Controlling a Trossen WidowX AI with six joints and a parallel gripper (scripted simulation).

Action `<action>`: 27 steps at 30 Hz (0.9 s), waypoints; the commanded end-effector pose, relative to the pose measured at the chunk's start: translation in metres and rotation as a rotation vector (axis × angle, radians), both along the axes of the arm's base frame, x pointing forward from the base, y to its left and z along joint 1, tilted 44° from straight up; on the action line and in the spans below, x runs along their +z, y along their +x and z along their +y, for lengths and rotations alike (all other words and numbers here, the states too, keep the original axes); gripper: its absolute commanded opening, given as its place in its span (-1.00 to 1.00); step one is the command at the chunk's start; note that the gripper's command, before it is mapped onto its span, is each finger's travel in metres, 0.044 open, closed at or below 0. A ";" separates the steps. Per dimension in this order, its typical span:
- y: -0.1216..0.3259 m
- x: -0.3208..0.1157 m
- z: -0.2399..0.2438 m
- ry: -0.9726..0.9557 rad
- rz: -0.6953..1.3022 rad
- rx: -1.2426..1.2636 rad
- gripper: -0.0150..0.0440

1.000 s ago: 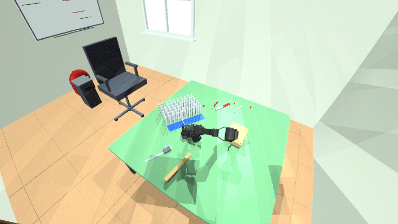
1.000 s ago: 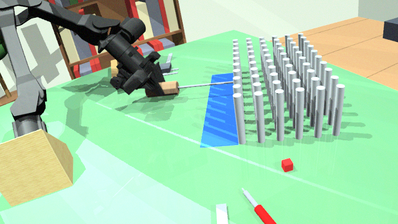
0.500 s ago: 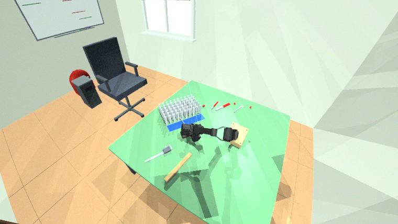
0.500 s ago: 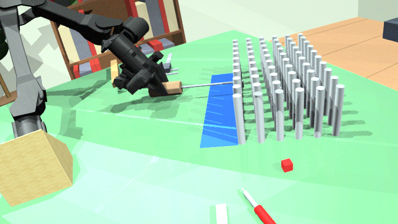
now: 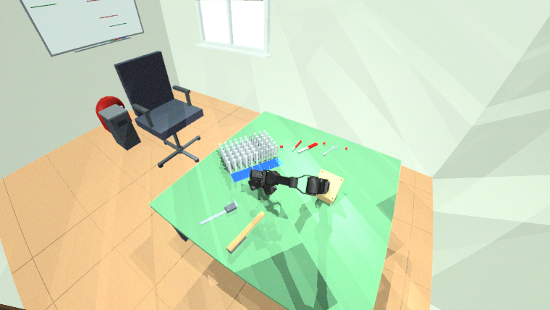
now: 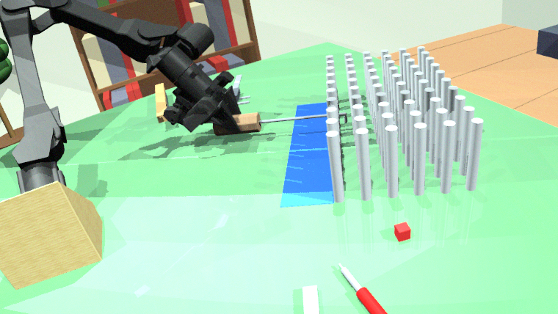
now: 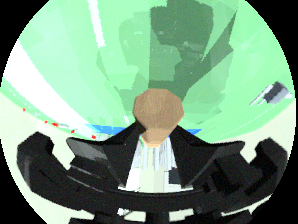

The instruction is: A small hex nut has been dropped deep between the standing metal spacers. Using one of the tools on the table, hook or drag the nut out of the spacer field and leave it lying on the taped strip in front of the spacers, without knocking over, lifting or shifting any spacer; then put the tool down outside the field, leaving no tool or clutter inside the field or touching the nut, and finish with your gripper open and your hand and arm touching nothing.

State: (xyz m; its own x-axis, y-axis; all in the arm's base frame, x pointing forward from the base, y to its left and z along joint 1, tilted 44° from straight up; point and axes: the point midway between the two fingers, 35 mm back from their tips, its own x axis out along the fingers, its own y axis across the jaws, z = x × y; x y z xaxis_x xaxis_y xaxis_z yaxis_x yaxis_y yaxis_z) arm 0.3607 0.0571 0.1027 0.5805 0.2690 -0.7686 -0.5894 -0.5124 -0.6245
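The metal spacers [image 5: 276, 151] [image 6: 419, 163] stand upright in rows behind the blue taped strip [image 5: 240, 177] [image 6: 306, 167] [image 7: 107, 129]. My gripper [image 6: 234, 124] [image 7: 154, 123] is shut on the wooden handle [image 6: 248, 121] [image 7: 159, 107] of a hook tool, low over the table in front of the strip. The tool's thin metal rod [image 6: 279, 119] runs over the strip into the field. Its bent tip [image 6: 344, 118] shows just past the front row, between spacers; whether it touches one I cannot tell. The hex nut cannot be made out in any view.
A caliper [image 5: 231, 208] [image 7: 275, 93] and a wooden bar [image 5: 246, 232] [image 6: 160, 99] lie on the near side. A red cube [image 5: 281, 146] [image 6: 402, 232], a red-handled screwdriver [image 5: 298, 143] [image 6: 371, 300] and a wrench [image 5: 329, 150] lie beyond the field's right side. A wooden block [image 5: 333, 185] [image 6: 46, 238] is at the arm's base.
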 end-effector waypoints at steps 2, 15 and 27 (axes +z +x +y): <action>0.005 0.002 -0.003 -0.003 -0.012 0.000 -0.49; 0.012 -0.001 -0.008 -0.003 -0.012 0.001 -0.49; 0.019 -0.003 -0.013 -0.004 -0.013 0.001 -0.49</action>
